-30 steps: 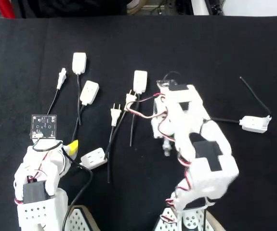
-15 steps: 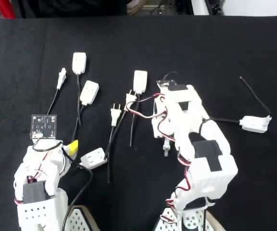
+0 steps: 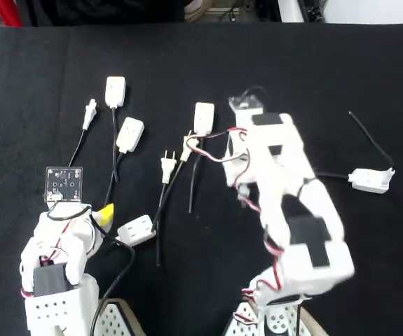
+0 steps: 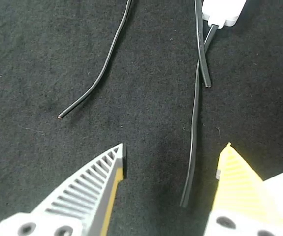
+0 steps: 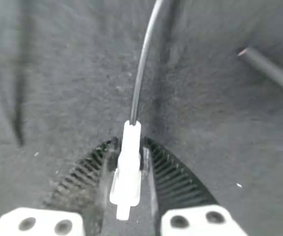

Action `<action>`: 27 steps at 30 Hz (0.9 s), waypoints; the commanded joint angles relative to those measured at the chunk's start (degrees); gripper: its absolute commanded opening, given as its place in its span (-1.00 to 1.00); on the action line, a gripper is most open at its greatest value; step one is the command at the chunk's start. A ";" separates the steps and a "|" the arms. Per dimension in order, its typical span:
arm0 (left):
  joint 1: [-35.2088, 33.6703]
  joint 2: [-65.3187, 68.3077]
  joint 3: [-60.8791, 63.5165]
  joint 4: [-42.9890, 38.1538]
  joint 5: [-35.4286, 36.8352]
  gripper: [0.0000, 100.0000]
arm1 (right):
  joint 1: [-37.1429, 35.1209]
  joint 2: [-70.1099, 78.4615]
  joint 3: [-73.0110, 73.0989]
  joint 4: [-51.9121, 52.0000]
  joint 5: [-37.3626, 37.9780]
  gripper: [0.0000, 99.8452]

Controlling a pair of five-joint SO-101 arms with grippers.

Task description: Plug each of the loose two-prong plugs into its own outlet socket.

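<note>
Five white outlet sockets lie on the black cloth (image 3: pixel 40 63). They are a far-left socket (image 3: pixel 115 91), a second socket (image 3: pixel 130 134) just nearer than it, a middle socket (image 3: pixel 204 117), a near socket (image 3: pixel 137 229) close beside the left arm (image 3: pixel 54 266), and a right socket (image 3: pixel 369 180) well apart from the rest. Three two-prong plugs lie free, each trailing a black cord: a left plug (image 3: pixel 89 113) just left of the far-left socket, a centre plug (image 3: pixel 165 164), and a third plug (image 3: pixel 188 145) just near of the middle socket. A fourth, the held plug (image 5: pixel 126 172), is pinched between the jaws of the right gripper (image 5: pixel 130 145). It sits lengthwise in the gap, and its cord runs straight out past the fingertips. The right arm (image 3: pixel 285 189) stands just right of the middle socket. A small square board (image 3: pixel 64 183) on the left arm carries marks too small to read. The left gripper (image 4: pixel 174 147) has its jaws spread wide above the cloth, with one white finger (image 4: pixel 97 182) and one yellow finger (image 4: pixel 237 182). A loose cord (image 4: pixel 194 137) lies on the cloth between them, nearer the yellow finger.
</note>
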 commanded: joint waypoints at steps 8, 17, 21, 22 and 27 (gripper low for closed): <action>2.42 -0.18 0.13 -1.49 -0.18 -0.40 | 0.35 -42.51 12.53 -2.20 0.35 -0.92; 2.51 -0.26 -0.22 -1.76 -0.09 -0.40 | -5.80 -66.07 35.12 -21.54 -7.30 -0.92; 2.59 -0.26 -2.42 -4.66 4.13 -0.40 | -6.77 -72.84 44.88 -39.03 -13.27 -0.92; 3.03 -0.26 -2.95 -5.54 5.89 -0.40 | -7.56 -73.45 46.90 -42.64 -13.45 -0.92; 11.03 -0.26 -6.46 -6.24 11.96 -0.40 | -10.37 -71.60 50.68 -49.49 -16.88 -0.94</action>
